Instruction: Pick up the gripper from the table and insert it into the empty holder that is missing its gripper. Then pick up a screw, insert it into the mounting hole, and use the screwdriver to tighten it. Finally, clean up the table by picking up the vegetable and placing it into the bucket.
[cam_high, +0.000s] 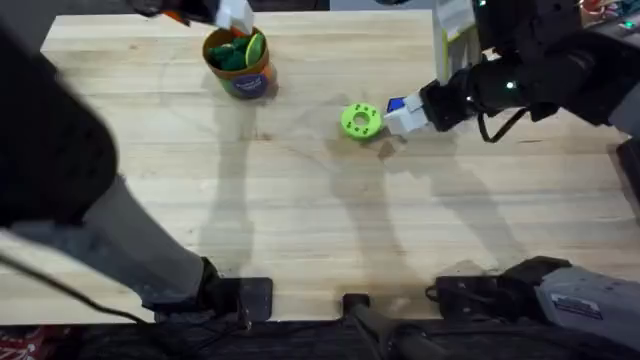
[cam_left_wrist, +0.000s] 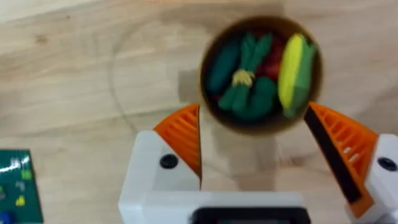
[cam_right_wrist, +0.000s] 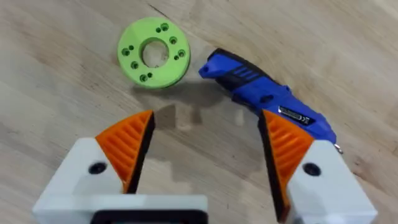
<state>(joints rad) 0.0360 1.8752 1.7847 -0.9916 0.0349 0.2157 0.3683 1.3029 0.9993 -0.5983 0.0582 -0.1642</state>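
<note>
One round orange-tan bucket with a blue lower band (cam_high: 240, 62) is sitting on the one pale wooden table (cam_high: 300, 220). Inside the bucket, one dark-green leafy toy vegetable (cam_left_wrist: 244, 84) and one yellow toy corn cob (cam_left_wrist: 292, 71) are lying. Right of the bucket, one bright green plastic ring with holes (cam_high: 361, 120) and one blue-handled screwdriver (cam_right_wrist: 267, 99) are resting.

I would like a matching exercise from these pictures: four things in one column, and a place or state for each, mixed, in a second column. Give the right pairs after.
Things
1. vegetable
2. screwdriver
3. green ring
4. left end effector

Places or states
A. lying on the table beside the screwdriver
B. open, above the bucket
C. inside the bucket
D. lying on the table under the open right end effector

Pairs: 1-C, 2-D, 3-A, 4-B
</note>
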